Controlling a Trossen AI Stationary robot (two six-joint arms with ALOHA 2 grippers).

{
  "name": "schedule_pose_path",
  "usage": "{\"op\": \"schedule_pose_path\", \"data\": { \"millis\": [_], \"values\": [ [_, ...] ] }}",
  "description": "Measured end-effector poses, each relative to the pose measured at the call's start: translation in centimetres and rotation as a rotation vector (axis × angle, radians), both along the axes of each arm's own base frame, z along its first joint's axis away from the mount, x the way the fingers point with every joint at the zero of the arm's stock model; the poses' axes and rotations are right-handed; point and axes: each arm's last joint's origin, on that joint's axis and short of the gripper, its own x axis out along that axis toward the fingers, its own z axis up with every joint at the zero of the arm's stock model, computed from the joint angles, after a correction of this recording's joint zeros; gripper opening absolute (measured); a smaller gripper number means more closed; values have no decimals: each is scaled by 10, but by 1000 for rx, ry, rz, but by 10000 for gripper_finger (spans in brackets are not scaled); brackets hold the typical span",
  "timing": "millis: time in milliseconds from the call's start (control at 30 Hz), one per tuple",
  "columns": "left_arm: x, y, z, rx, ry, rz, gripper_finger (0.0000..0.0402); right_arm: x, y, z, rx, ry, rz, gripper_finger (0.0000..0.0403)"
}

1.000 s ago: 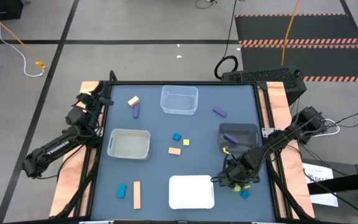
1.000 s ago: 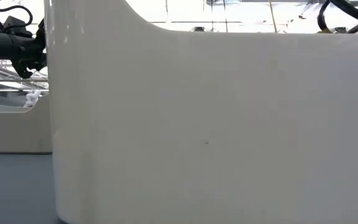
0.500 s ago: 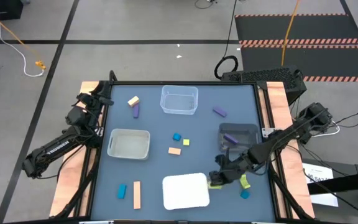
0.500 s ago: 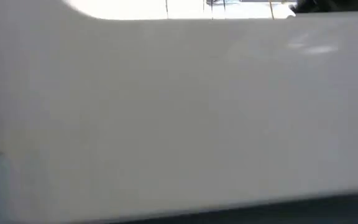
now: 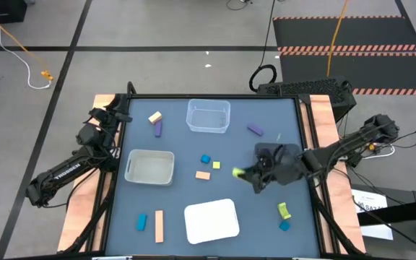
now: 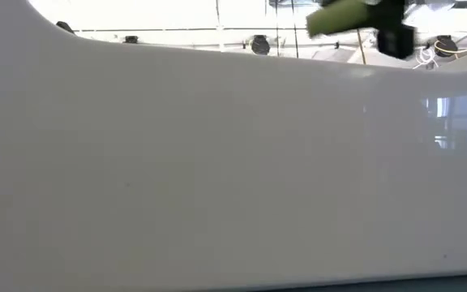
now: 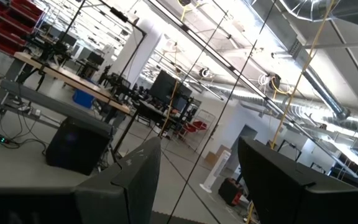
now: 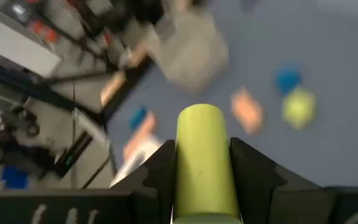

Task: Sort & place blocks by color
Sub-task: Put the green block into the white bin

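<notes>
My right gripper (image 5: 245,173) hovers over the table's middle right, beside the dark bin (image 5: 286,150). It is shut on a yellow-green block (image 5: 236,172), which shows between the fingers in the right wrist view (image 8: 202,155) and at the top of the low view (image 6: 343,16). Loose blocks lie flat on the mat: blue (image 5: 205,159), yellow (image 5: 216,165), tan (image 5: 203,175), purple (image 5: 255,129), another yellow-green one (image 5: 284,210). My left gripper (image 5: 110,115) waits at the left edge, open (image 7: 197,186), pointing out into the room. My right gripper pinches the yellow-green block between its two fingers (image 8: 160,168), which lie on its two long sides (image 8: 185,168). The block's rounded free end (image 8: 199,118) sticks out past the fingertips. It is lifted clear of the table, pointing toward the table's left.
A white tray (image 5: 211,220) sits askew at the near edge and fills the low view (image 6: 217,162). A clear bin (image 5: 208,115) is at the far middle, a grey bin (image 5: 149,166) at the left. More blocks lie far left (image 5: 154,116) and near left (image 5: 159,225).
My right gripper went from the near right corner toward the white tray, nudging it left and turning it a little. It then rose with one yellow-green block and moved toward the far edge, to beside the dark bin. A second yellow-green block stayed on the mat.
</notes>
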Motion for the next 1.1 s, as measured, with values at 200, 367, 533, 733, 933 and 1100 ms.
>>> {"op": "schedule_pose_path", "data": {
  "millis": [200,367,533,733,933,1100],
  "values": [
    [0,0,0,0,0,0,216,15,-24,25,-315,-204,-4,107],
    [0,0,0,0,0,0,216,24,-37,43,-504,-365,14,107],
    [0,0,0,0,1,0,216,23,-41,60,-641,-520,40,107],
    [0,0,0,0,1,0,216,22,-40,63,-669,-556,84,107],
    [0,0,0,-23,-71,-27,216,27,-39,56,-648,-522,95,107],
    [1,0,0,-26,-83,-62,216,35,-37,45,-609,-463,113,107]
  ]
}}
